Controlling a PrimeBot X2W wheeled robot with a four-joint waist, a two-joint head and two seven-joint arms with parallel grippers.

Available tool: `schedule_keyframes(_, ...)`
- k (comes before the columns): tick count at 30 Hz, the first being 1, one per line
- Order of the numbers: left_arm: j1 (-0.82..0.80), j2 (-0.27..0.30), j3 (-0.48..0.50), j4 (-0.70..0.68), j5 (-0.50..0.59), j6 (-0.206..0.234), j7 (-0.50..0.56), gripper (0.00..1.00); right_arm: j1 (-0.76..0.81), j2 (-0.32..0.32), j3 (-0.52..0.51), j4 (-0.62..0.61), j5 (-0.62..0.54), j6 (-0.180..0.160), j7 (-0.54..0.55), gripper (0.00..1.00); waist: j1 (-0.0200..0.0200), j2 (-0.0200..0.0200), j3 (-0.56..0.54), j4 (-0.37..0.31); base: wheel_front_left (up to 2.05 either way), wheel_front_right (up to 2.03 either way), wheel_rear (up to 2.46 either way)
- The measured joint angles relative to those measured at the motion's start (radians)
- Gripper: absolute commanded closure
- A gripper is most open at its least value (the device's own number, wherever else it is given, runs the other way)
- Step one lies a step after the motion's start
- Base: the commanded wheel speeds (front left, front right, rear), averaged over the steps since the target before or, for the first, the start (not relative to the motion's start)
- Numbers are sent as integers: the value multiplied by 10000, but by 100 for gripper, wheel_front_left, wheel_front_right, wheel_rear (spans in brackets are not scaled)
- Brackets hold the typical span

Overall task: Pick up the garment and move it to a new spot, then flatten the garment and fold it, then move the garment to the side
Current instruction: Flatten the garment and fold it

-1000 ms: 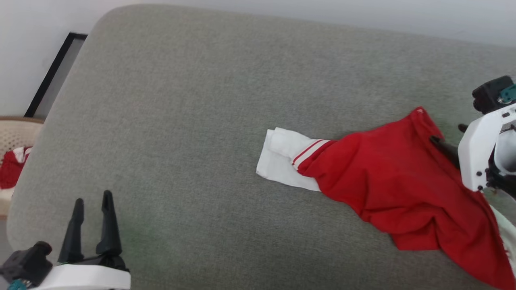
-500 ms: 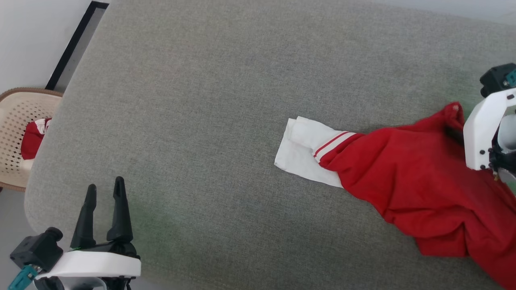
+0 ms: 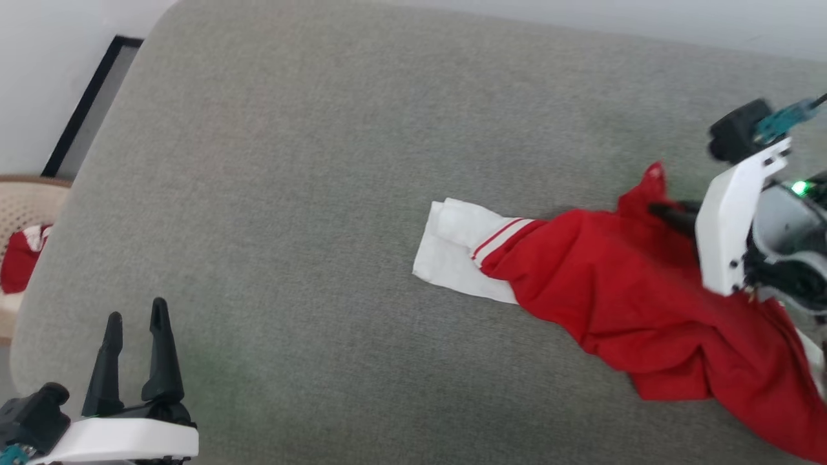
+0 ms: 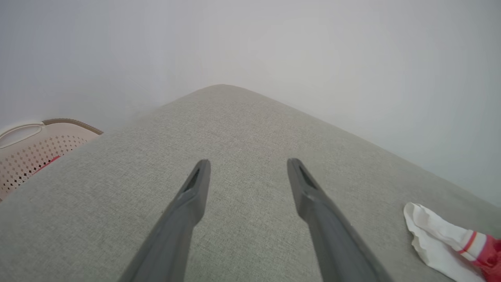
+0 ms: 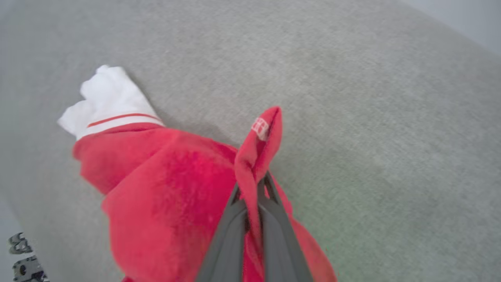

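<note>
A broad grey upholstered surface (image 3: 323, 161) runs back to a pale wall (image 4: 274, 47). At the sharp end, the right gripper (image 5: 252, 192) has its two dark fingers (image 5: 231, 235) squeezed together on a thin upright ridge of red cloth, so it has the garment (image 3: 614, 303) by a narrow fold, with a small white label (image 5: 260, 129) poking up above the tips. That's a slim bite, and the worry is that the soft fabric could slide out of the pinch once the arm lifts or drags. Out from the grip, the red body lies bunched and creased on the right of the surface, trailing toward the near right corner, and its weight there could pull the fold loose or take the shirt over the edge. Further left, the white sleeve (image 3: 452, 252) lies doubled on itself, and hauling from one point may twist it tighter and make flattening harder. The left gripper (image 3: 136, 310) hovers at the near left, jaws spread wide and holding nothing, well apart from the cloth, so there's no second hold if this one fails. A pale perforated basket (image 3: 26, 206) sits off the left end.
</note>
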Motion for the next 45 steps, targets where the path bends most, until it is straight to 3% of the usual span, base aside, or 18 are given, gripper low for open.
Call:
schedule_keyframes(15,657,343,186,8,-54,0,2,0,2316,-58,573,-4065,1475,0,1856,100,0,0,-1124,-859,0,0,0)
schedule_keyframes(21,866,399,234,52,-94,0,2,0,3449,-33,721,-4823,1475,0,2483,100,0,0,-1367,-1129,0,0,0)
schedule_keyframes(29,941,408,274,222,-98,0,2,0,4693,268,823,-4815,855,0,2729,98,0,0,-1517,-1323,0,0,0)
schedule_keyframes(31,958,408,309,270,-111,0,2,0,4907,418,867,-4861,759,0,2715,77,0,0,-1534,-1370,0,0,0)
schedule_keyframes(32,969,410,326,288,-115,0,2,0,4963,474,853,-4932,731,0,2648,60,0,0,-1542,-1404,0,0,0)
schedule_keyframes(33,973,408,349,299,-125,0,2,0,4995,545,773,-4999,725,0,2562,4,0,0,-1549,-1437,0,0,0)
schedule_keyframes(34,992,403,374,303,-127,0,2,0,5015,623,640,-5041,717,0,2489,0,0,0,-1560,-1474,0,0,0)
schedule_keyframes(45,1196,424,721,222,-151,0,2,0,4949,941,-1202,-5973,117,0,1630,0,-1,0,-1592,-2065,0,0,0)
